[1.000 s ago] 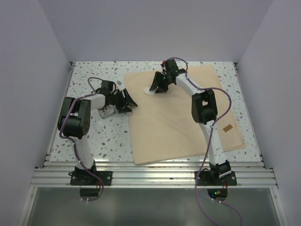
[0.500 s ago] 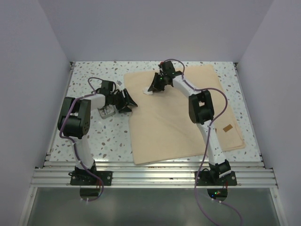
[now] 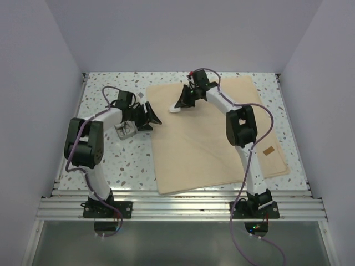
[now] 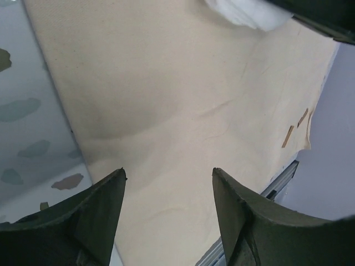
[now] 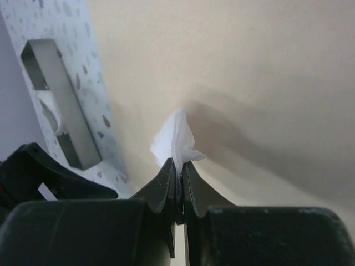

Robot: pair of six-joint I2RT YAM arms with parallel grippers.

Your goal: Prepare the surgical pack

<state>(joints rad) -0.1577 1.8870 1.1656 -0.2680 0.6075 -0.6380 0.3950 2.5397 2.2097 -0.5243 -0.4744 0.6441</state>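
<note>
Right fingers [image 5: 172,178]: clamped tight on a white gauze [image 5: 175,138] square, and the wad bunches out just past the tips.
Gauze: it's up over the far-left part of the cloth [image 3: 216,144] and throws a shadow on the fabric. Whether its lowest corner brushes the cloth, I can't tell.
Left fingers [image 3: 151,117]: spread wide with nothing between them, poised above the cloth's left edge, a little nearer and further left than the right fingers.
Left view of the gauze: a white patch at the top of the left wrist view, well beyond the open tips and not between them.
Cloth: tan and spread flat on the speckled surface [image 3: 133,166], from the centre out to the right. It has a few soft creases, and a small brown tag [image 3: 269,150] sits near its right edge.
Tin [image 3: 126,131]: silver and open-topped, on the bare surface just left of the cloth, with the left arm passing over its far side. The right wrist view shows something white inside.
Spacing: the two sets of fingers are near each other but apart, and only the right set has hold of anything.
</note>
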